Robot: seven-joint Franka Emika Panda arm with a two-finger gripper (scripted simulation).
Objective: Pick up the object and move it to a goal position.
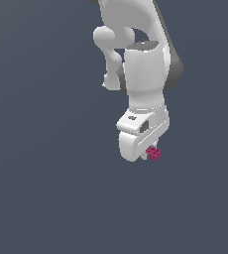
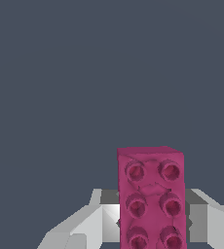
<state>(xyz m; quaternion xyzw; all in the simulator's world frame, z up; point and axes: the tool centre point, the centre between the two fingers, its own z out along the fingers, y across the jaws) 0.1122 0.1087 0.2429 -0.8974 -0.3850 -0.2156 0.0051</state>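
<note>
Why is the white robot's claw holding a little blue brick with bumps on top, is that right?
Not quite: the brick is magenta-pink, not blue. The wrist view shows it best, with its round bumps on top and the claw closed on either side of it. In the exterior view the same pink brick peeks out under the white claw. The rest is right.

A flat, even slate-blue ground (image 1: 46,188) fills both views; whether it is a desk or the floor cannot be told. It spreads in the same plain tone on every side of the brick (image 1: 154,153). Whether the brick rests on this ground or hangs above it cannot be told.
</note>
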